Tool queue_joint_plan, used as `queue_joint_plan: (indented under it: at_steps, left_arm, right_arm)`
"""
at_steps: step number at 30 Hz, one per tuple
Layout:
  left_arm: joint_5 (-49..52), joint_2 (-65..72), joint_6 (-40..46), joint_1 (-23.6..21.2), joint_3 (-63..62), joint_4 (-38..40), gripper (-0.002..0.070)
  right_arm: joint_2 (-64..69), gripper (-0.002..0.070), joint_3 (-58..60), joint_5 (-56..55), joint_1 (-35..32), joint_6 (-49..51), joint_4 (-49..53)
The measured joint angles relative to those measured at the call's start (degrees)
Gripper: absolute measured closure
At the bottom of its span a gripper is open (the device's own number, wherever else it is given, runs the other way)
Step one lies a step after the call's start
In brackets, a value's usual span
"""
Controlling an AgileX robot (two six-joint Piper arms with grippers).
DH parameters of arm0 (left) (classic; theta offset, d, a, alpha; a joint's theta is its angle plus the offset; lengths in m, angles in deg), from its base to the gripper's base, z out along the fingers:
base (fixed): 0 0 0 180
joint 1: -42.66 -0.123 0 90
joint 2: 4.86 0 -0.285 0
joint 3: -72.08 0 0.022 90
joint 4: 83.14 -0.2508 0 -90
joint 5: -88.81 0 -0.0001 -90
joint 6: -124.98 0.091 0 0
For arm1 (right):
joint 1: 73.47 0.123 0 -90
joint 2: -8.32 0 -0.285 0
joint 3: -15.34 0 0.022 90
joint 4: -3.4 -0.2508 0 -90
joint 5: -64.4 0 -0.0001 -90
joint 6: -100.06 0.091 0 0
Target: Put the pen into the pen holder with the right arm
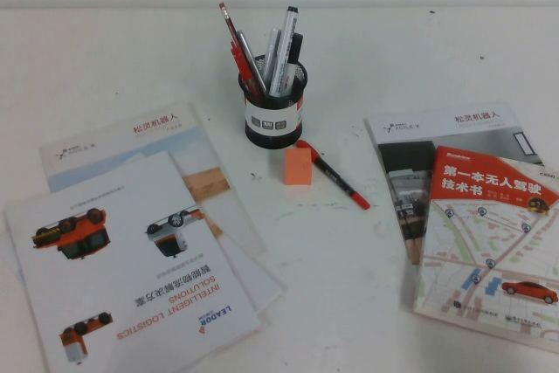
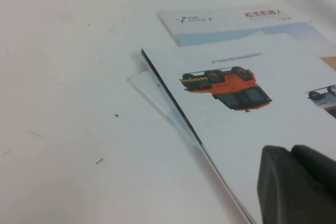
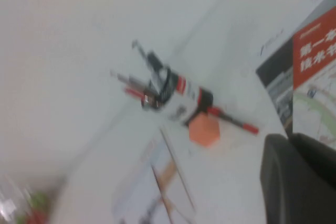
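Note:
The pen (image 1: 336,176), black with red ends, lies flat on the white table just right of an orange block (image 1: 298,166). It lies in front of the black mesh pen holder (image 1: 273,104), which holds several pens and a red pencil. Neither arm shows in the high view. In the right wrist view, my right gripper (image 3: 290,139) is shut and empty, well away from the pen (image 3: 232,119) and the holder (image 3: 176,98). In the left wrist view, my left gripper (image 2: 292,150) is shut and empty above a brochure (image 2: 247,108).
Stacked brochures (image 1: 131,251) cover the table's front left. A booklet with a red title band (image 1: 493,224) lies on another at the right. The orange block also shows in the right wrist view (image 3: 203,129), beside the pen. The table's (image 1: 367,286) middle front is bare.

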Motion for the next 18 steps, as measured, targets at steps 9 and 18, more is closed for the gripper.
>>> queue_joint_plan:
  at_steps: [9,18]
  left_arm:
    - [0.0,0.0,0.0,0.0,0.0,0.0,0.0678]
    - [0.0,0.0,0.0,0.0,0.0,0.0,0.0678]
  right_arm:
    - [27.9,0.0696,-27.9,25.8,0.0,-1.3,35.0]
    - [57.3,0.0696,-54.8,45.5,1.7,-6.2,44.5]
